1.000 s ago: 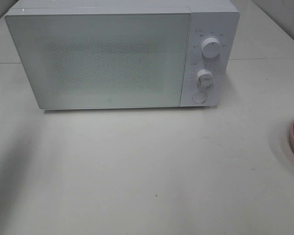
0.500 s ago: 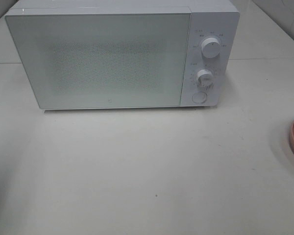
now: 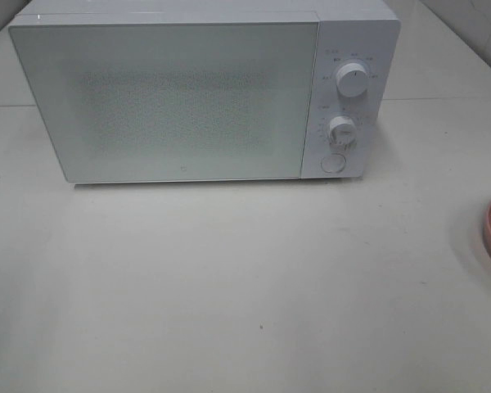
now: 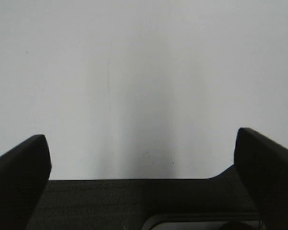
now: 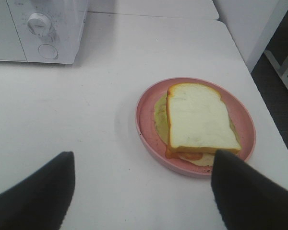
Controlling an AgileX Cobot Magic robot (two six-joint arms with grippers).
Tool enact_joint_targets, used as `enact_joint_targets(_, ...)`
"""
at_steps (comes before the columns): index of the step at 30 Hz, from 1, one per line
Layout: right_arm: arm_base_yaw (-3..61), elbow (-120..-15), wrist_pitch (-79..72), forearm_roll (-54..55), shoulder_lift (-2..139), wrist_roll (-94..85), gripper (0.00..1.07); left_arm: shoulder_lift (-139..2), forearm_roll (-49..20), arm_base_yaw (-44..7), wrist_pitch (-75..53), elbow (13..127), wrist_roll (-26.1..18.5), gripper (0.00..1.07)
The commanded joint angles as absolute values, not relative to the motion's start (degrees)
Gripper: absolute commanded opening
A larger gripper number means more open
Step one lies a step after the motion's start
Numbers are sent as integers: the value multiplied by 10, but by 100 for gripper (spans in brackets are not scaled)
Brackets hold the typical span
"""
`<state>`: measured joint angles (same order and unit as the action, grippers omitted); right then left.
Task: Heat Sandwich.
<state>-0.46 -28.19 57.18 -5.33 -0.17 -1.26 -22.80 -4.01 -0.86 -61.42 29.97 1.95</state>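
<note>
Sandwich (image 5: 198, 120) lies flat on a pink plate (image 5: 146, 117) on the surface (image 3: 245, 278), right of the closed microwave (image 3: 164, 98); right claw (image 5: 141, 191) hangs near it, jaws wide and empty, and left claw (image 4: 144, 163) is likewise wide over bare surface. Risks as judged: the loose bread could slide off the lettuce layer if pinched unevenly, or the plate could skid toward the nearby surface edge. Small marks ring the microwave dials (image 3: 352, 80), probably scale lettering, too fine to read; no brand legible.
</note>
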Motion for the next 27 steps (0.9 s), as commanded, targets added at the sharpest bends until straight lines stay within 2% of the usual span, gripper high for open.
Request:
enact_joint_targets(1, -7, -284, 568, -56, -18, -8, 75, -179, -36, -7, -614, 297, 19, 99)
enact_joint_targets(17, -7, -284, 568, -56, -18, -8, 75, 14, -18, -6, -614, 297, 19, 99)
enact_joint_targets(27, -7, -284, 568, -56, -18, -8, 75, 17, -18, -6, -614, 297, 19, 98)
